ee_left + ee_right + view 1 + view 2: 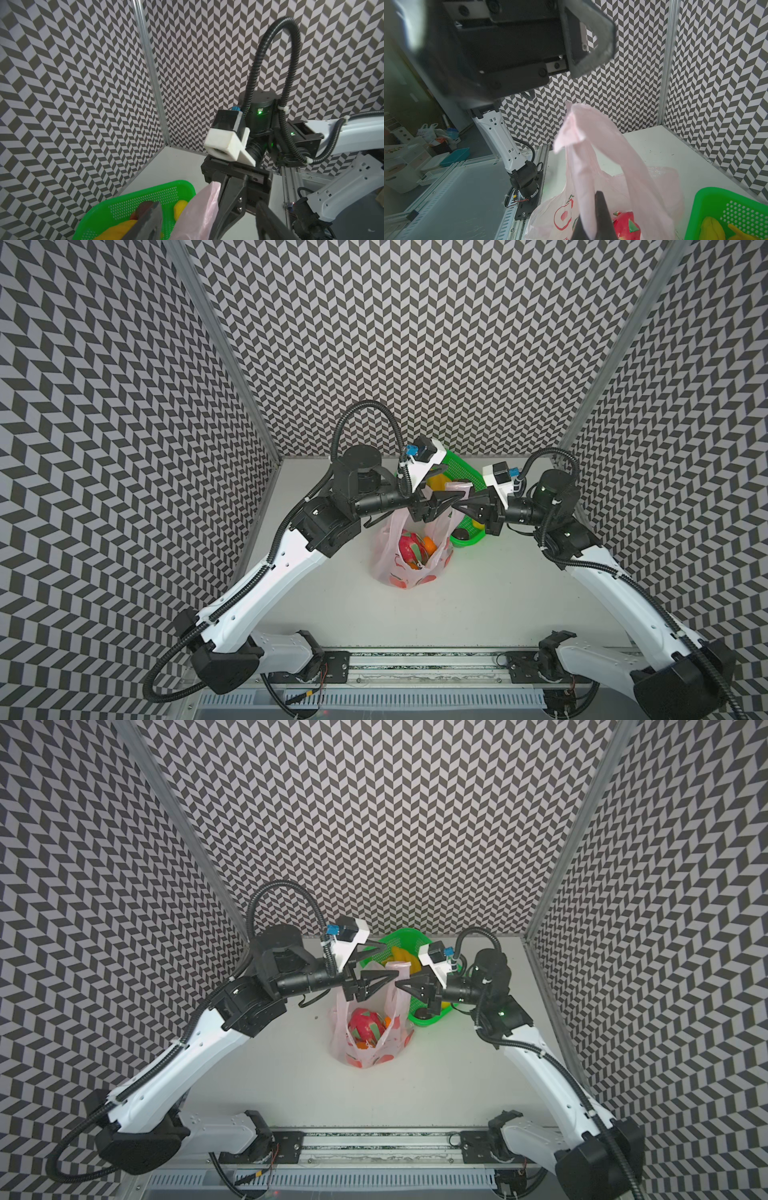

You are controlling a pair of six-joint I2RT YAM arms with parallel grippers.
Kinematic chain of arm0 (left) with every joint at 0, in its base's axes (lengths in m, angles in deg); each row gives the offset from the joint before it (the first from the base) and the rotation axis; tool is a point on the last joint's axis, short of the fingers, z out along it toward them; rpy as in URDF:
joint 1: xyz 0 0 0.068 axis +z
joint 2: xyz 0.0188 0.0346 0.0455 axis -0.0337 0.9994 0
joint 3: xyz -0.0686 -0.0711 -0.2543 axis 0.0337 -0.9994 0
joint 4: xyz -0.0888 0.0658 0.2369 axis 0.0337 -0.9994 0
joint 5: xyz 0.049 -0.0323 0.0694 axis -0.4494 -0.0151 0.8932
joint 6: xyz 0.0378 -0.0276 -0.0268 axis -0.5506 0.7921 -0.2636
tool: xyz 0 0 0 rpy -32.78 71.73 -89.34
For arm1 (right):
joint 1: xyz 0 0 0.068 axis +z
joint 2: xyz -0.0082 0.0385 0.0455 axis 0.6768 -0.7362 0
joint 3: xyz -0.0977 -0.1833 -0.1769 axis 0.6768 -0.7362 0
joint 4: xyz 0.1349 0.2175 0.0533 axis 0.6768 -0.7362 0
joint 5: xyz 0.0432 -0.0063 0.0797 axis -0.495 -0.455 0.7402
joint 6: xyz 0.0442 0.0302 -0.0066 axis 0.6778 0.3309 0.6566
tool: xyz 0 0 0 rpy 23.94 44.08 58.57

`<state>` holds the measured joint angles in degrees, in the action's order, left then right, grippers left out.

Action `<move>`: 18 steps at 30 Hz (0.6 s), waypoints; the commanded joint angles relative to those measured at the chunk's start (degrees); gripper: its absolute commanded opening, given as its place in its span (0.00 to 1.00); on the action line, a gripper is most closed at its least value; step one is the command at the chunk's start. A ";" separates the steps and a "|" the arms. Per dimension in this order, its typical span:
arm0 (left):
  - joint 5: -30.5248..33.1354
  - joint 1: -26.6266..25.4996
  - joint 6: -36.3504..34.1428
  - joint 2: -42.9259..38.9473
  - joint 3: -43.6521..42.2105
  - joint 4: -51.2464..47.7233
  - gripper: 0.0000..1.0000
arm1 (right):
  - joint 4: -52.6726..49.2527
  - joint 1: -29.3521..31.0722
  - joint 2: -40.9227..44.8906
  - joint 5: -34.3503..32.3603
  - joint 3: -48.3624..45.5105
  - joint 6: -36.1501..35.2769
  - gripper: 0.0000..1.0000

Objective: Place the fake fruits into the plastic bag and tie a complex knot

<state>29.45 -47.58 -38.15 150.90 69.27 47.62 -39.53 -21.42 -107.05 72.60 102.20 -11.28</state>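
Top views: both grippers meet above the open plastic bag (pixel 409 572) at mid-frame.

On the white table (pixel 498 593) the bag stands with its mouth open, and a pink dragon fruit (pixel 409 547) and an orange (pixel 430 546) lie inside it. Just to its upper right is the green basket (pixel 428 1020), where yellow fruits (pixel 398 957) lie. From the right comes the right gripper (pixel 459 507), and the right wrist view shows its jaws pressed together, pinching one raised handle strip (pixel 581 176) of the bag. From the left comes the left gripper (pixel 385 963). Its jaws are spread wide, and in the left wrist view the pink strip rises between them, touching neither finger as far as can be seen.
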 commanded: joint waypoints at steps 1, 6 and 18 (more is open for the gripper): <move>0.33 -0.14 -4.16 1.76 3.00 -3.73 0.72 | 0.91 0.36 0.89 -0.07 1.56 -1.20 0.00; -0.40 -0.07 -4.78 3.83 4.57 -4.94 0.61 | 0.91 0.62 0.98 -0.07 1.55 -1.33 0.00; -1.43 1.04 -6.10 2.06 5.30 -6.73 0.00 | -8.78 0.37 2.40 -1.21 4.72 -9.58 0.32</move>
<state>29.12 -47.27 -42.93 155.27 72.19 42.31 -44.53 -21.01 -106.90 71.99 104.41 -15.08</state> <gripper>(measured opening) 0.049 0.298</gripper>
